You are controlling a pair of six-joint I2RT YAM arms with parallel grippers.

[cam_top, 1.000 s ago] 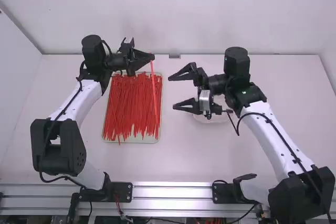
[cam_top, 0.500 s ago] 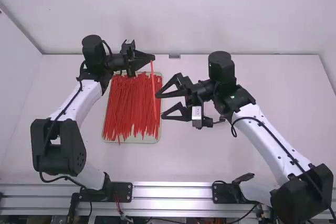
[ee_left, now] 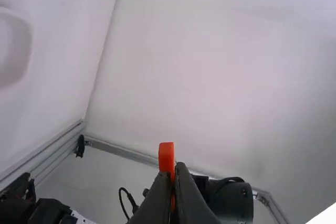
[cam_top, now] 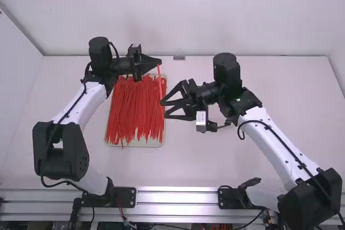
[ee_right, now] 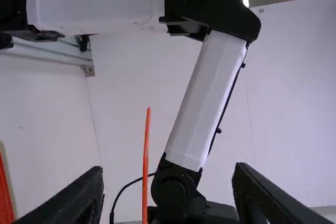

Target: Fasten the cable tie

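Note:
My left gripper (cam_top: 152, 62) hovers over the far end of the tray and is shut on one red cable tie (cam_top: 158, 71) that hangs down from it. In the left wrist view the tie's head (ee_left: 167, 157) sticks out above the closed fingers (ee_left: 157, 195). My right gripper (cam_top: 163, 109) is open, level with the tray's right edge, just short of the hanging tie. In the right wrist view the tie (ee_right: 146, 161) stands as a thin strip between the spread fingers (ee_right: 79, 199), nearer one of them, and apart from both.
A flat tray (cam_top: 135, 144) with a thick pile of red cable ties (cam_top: 135, 106) lies left of the middle. Bare white table stretches to the right (cam_top: 280, 84). The left arm's white link (ee_right: 205, 103) stands close in front of my right gripper.
My right gripper swung left from mid-table to the tray's right edge, close to the hanging tie, still open. The left gripper edged slightly right, keeping hold of the tie.

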